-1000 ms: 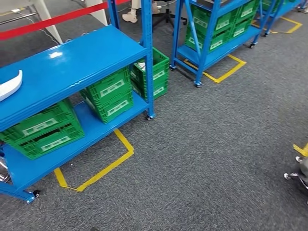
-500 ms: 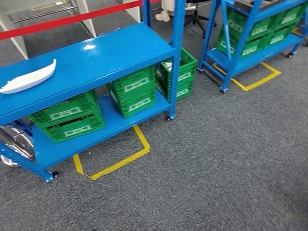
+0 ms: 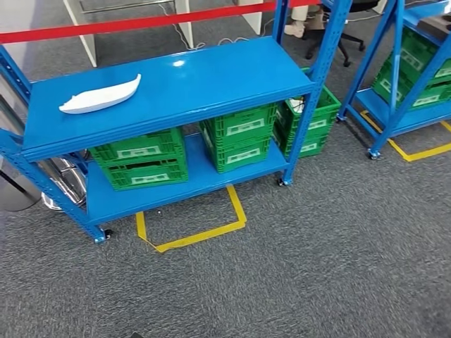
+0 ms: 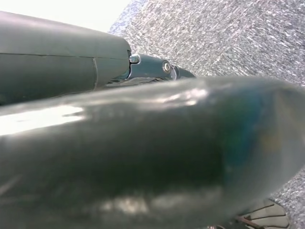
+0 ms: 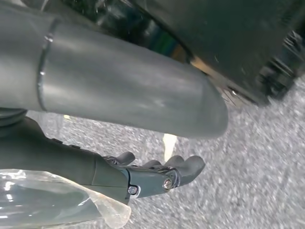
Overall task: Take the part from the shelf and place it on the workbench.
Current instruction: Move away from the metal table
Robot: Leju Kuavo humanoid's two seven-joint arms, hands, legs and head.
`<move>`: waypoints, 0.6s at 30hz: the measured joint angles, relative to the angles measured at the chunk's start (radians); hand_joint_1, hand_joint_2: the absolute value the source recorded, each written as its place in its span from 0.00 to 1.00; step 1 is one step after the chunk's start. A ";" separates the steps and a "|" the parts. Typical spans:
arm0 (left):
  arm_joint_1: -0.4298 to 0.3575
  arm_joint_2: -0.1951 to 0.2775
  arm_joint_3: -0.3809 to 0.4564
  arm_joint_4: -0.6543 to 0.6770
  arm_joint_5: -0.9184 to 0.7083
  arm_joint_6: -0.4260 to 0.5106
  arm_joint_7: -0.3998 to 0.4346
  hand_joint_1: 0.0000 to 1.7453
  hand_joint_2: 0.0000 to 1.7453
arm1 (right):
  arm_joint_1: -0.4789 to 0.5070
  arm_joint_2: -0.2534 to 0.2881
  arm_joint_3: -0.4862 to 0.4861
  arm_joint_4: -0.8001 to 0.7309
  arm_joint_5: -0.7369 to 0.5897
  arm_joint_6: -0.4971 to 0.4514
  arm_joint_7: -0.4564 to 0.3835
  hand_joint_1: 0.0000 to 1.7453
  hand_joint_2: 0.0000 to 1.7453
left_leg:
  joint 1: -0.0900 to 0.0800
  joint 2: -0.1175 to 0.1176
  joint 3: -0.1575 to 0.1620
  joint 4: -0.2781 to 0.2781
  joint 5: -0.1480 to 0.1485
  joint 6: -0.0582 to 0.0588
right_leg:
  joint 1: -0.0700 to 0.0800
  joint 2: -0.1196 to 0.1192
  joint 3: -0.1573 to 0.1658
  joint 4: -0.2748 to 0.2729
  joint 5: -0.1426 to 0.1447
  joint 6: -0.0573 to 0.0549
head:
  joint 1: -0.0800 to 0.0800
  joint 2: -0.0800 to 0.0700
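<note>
Lying on the shelf (image 3: 213, 77), the part (image 3: 100, 96) sits untouched.

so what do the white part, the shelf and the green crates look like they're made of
White part: likely moulded plastic, smooth matt white, curved and tapering to a point. Shelf: probably painted steel, glossy blue with a light glare on top and perforated uprights. Green crates: plastic by the look, ribbed slotted walls with white labels.

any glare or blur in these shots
Head view: sharp, with a small bright glare spot on the blue shelf beyond the white part. Left wrist view: a blurred dark cover up close, streaked with reflections. Right wrist view: the carpet is smeared and soft, while the right hand reads fairly clearly.
</note>
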 joint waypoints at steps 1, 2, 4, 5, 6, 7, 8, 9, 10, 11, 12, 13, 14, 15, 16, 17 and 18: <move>0.001 0.000 0.000 0.000 0.000 0.002 0.000 0.00 0.00 | -0.002 0.000 0.000 0.000 -0.002 -0.002 0.001 0.00 0.00 | -0.001 -0.003 -0.003 0.003 -0.001 -0.005 | 0.001 0.006 0.009 -0.020 0.001 -0.004 | -0.001 0.000; 0.002 0.000 0.000 0.000 0.000 0.004 0.000 0.00 0.00 | -0.003 0.000 -0.001 0.000 -0.004 -0.002 0.002 0.00 0.00 | -0.002 -0.004 -0.006 0.005 -0.001 -0.010 | 0.002 0.010 0.011 -0.024 -0.002 -0.010 | -0.003 0.000; 0.003 0.001 0.000 0.000 -0.002 0.007 0.000 0.00 0.00 | -0.003 0.000 -0.003 0.000 -0.006 0.002 0.005 0.00 0.00 | 0.000 0.002 -0.009 0.008 -0.004 -0.019 | 0.001 0.008 0.013 -0.027 0.000 -0.023 | -0.005 0.000; 0.003 0.001 0.000 0.000 -0.003 0.008 0.000 0.00 0.00 | -0.003 0.000 -0.004 0.000 -0.007 0.005 0.005 0.00 0.00 | 0.000 0.013 -0.014 0.023 -0.015 -0.024 | 0.000 0.005 0.015 -0.029 0.001 -0.030 | -0.008 0.000; 0.002 0.002 0.000 0.000 -0.003 0.008 0.000 0.00 0.00 | -0.002 0.000 -0.004 0.000 -0.008 0.007 0.005 0.00 0.00 | 0.001 0.026 -0.028 0.056 -0.037 -0.029 | -0.002 0.001 0.016 -0.031 0.001 -0.036 | -0.010 0.000; 0.001 0.002 0.000 0.000 -0.004 0.009 0.000 0.00 0.00 | -0.002 0.000 -0.005 0.000 -0.009 0.010 0.005 0.00 0.00 | 0.001 0.041 -0.051 0.109 -0.065 -0.034 | -0.002 -0.004 0.017 -0.032 0.000 -0.040 | -0.013 0.000; 0.000 0.002 0.000 0.000 -0.005 0.009 0.000 0.00 0.00 | -0.001 0.000 -0.005 0.000 -0.010 0.012 0.005 0.00 0.00 | 0.002 0.048 -0.083 0.177 -0.097 -0.037 | -0.001 -0.009 0.017 -0.032 -0.002 -0.043 | -0.016 0.000; -0.001 0.001 0.000 0.000 -0.006 0.010 0.000 0.00 0.00 | 0.000 0.000 -0.006 0.001 -0.012 0.014 0.006 0.00 0.00 | 0.003 0.051 -0.113 0.241 -0.122 -0.040 | -0.001 -0.014 0.018 -0.031 -0.003 -0.045 | -0.017 0.000; 0.000 0.001 0.000 0.000 -0.007 0.010 0.000 0.00 0.00 | 0.001 0.000 -0.007 0.001 -0.013 0.016 0.006 0.00 0.00 | 0.005 0.053 -0.132 0.281 -0.129 -0.041 | 0.000 -0.018 0.019 -0.031 -0.004 -0.046 | -0.016 0.000; 0.001 0.001 0.000 0.000 -0.008 0.011 0.000 0.00 0.00 | 0.001 0.000 -0.009 0.001 -0.013 0.016 0.006 0.00 0.00 | 0.005 0.053 -0.134 0.285 -0.117 -0.040 | 0.000 -0.020 0.021 -0.031 -0.006 -0.046 | -0.017 0.000; 0.002 0.001 0.000 0.000 -0.009 0.011 0.000 0.00 0.00 | 0.001 0.000 -0.010 0.001 -0.014 0.017 0.006 0.00 0.00 | 0.006 0.053 -0.117 0.248 -0.086 -0.038 | 0.000 -0.022 0.025 -0.031 -0.007 -0.046 | -0.017 0.000; 0.002 0.001 0.000 0.000 -0.010 0.011 0.000 0.00 0.00 | 0.001 0.000 -0.011 0.001 -0.014 0.017 0.006 0.00 0.00 | 0.005 0.055 -0.085 0.181 -0.046 -0.034 | 0.000 -0.022 0.029 -0.031 -0.009 -0.044 | -0.017 0.000; 0.002 0.001 0.000 0.000 -0.011 0.012 0.000 0.00 0.00 | 0.000 0.000 -0.012 0.001 -0.014 0.018 0.006 0.00 0.00 | 0.003 0.057 -0.053 0.114 -0.017 -0.029 | 0.001 -0.023 0.032 -0.031 -0.011 -0.042 | -0.017 0.000; 0.001 0.001 0.000 0.000 -0.011 0.013 0.000 0.00 0.00 | 0.000 0.000 -0.013 0.001 -0.015 0.018 0.006 0.00 0.00 | 0.001 0.060 -0.027 0.056 0.000 -0.023 | 0.003 -0.023 0.033 -0.031 -0.014 -0.038 | -0.016 0.000; 0.000 0.002 0.000 0.000 -0.012 0.013 0.000 0.00 0.00 | -0.001 0.000 -0.014 0.001 -0.015 0.019 0.006 0.00 0.00 | -0.002 0.062 -0.012 0.022 0.004 -0.019 | 0.004 -0.024 0.033 -0.031 -0.015 -0.033 | -0.016 0.000; -0.001 0.002 0.000 0.000 -0.012 0.014 0.000 0.00 0.00 | -0.001 0.000 -0.015 0.001 -0.016 0.020 0.006 0.00 0.00 | -0.004 0.062 -0.008 0.012 -0.003 -0.016 | 0.005 -0.025 0.032 -0.032 -0.016 -0.028 | -0.015 0.000; -0.001 0.002 0.000 0.000 -0.012 0.014 0.000 0.00 0.00 | -0.002 0.000 -0.015 0.001 -0.017 0.020 0.006 0.00 0.00 | -0.005 0.062 -0.007 0.005 -0.004 -0.013 | 0.005 -0.027 0.033 -0.034 -0.016 -0.022 | -0.015 0.000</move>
